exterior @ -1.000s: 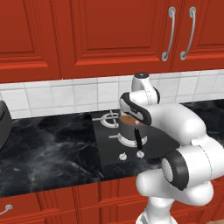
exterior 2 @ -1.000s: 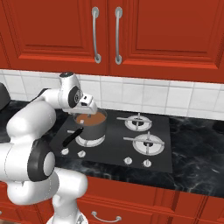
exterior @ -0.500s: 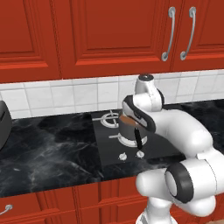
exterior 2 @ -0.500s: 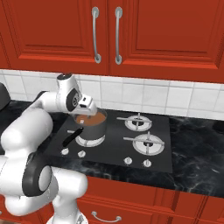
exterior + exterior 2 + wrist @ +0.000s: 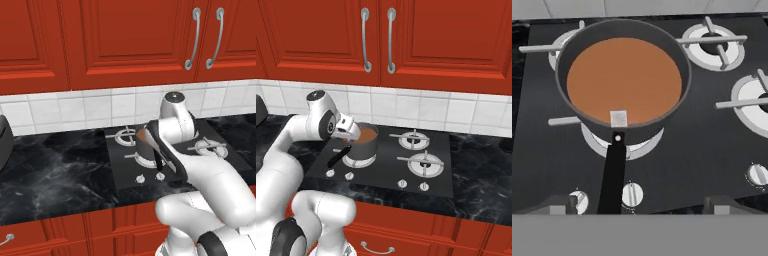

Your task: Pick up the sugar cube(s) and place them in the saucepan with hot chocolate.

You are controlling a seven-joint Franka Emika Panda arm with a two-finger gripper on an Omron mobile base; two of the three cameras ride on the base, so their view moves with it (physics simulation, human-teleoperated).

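The white arm rises from the base, bends at a bulky elbow and reaches forward, its wrist tilted steeply down. The gripper (image 5: 354, 134) hangs in the air, pointing downward. In the hand view its two dark finger tips (image 5: 559, 204) stand far apart at the bottom corners, jaws spread wide with nothing between them. In the left base view the forearm hides the gripper.

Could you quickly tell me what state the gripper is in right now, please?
Gripper: open and holding nothing; a small white sugar cube lies on the reddish-brown hot chocolate in the round grey metal saucepan.
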